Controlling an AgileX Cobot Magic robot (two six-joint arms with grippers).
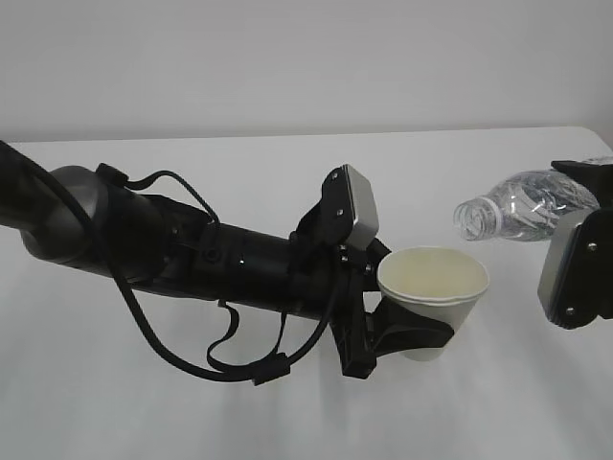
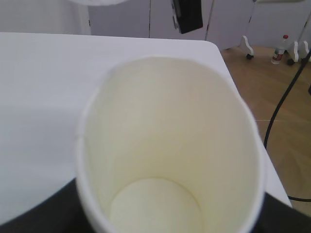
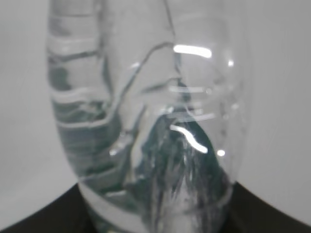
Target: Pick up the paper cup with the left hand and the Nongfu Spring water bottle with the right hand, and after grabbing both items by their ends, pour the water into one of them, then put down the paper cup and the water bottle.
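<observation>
Paper cup (image 1: 433, 297) clamped between left jaws; bottle (image 1: 522, 207) seemingly in right.

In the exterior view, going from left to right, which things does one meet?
Left hand → its pincer → paper cup → Nongfu Spring water bottle → right hand.

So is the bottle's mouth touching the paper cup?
Apart. In the exterior view the Nongfu Spring water bottle lies tilted with its open neck up and to the right of the paper cup, and white background shows between them.
</observation>
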